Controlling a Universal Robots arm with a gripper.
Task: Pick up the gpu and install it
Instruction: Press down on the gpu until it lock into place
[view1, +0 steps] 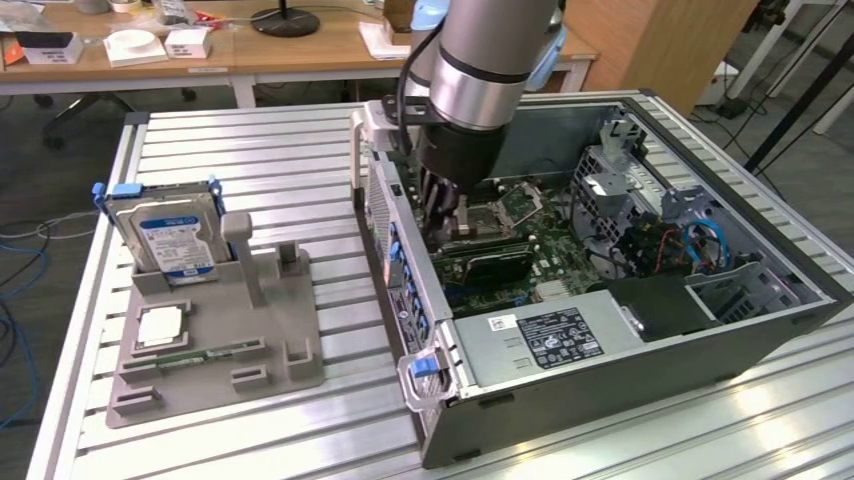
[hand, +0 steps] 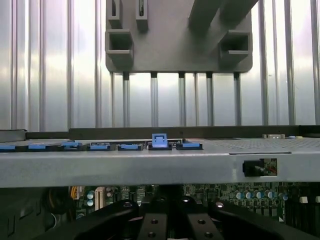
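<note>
Reaching into the open case on the table.
Jaws' grip cannot be told; gpu sits upright on the motherboard below the arm; gray holder stands left.

The support is a table of ribbed silver aluminium slats. Two things rest directly on it. Toward the exterior view's left stands a grey holder tray, also seen in the wrist view. Just beside it, on the exterior view's right, lies an open computer case on its side, its metal edge crossing the wrist view.
</note>
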